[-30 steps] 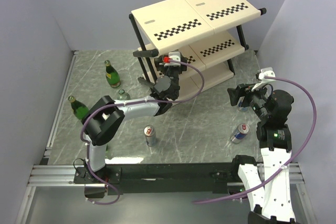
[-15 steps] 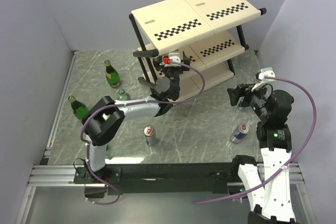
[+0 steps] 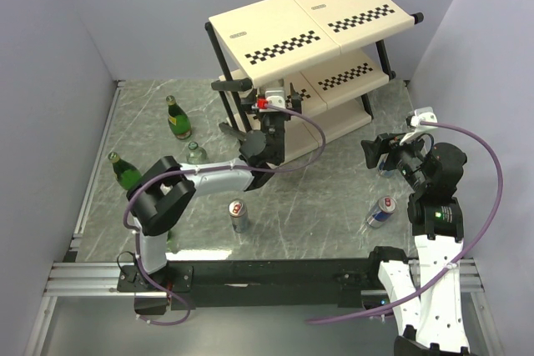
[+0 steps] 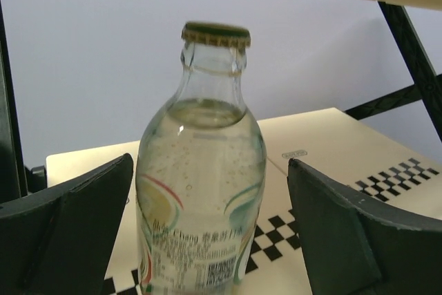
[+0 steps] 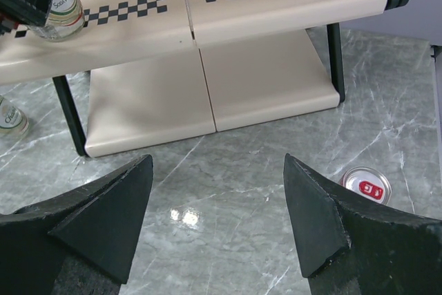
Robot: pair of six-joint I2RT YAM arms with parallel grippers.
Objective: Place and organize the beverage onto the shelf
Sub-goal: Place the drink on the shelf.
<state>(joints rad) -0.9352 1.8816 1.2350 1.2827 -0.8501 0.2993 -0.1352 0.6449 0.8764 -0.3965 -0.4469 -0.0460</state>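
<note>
Left wrist view: clear bottle (image 4: 200,170) stands upright on the shelf (image 4: 331,143), middle tier, between the left gripper (image 4: 207,198) jaws, released and spread. Right gripper (image 5: 217,191) hangs open above the floor (image 5: 228,170), near a can (image 5: 367,186).

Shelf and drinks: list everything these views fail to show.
- Left wrist view: the base of the clear bottle, standing between the open fingers of the left gripper, is cut off by the bottom edge.
- Top view: the top panel of the shelf hides most of that bottle.
- Top view: the right gripper covers most of one can; its lettering is too small to read.
</note>
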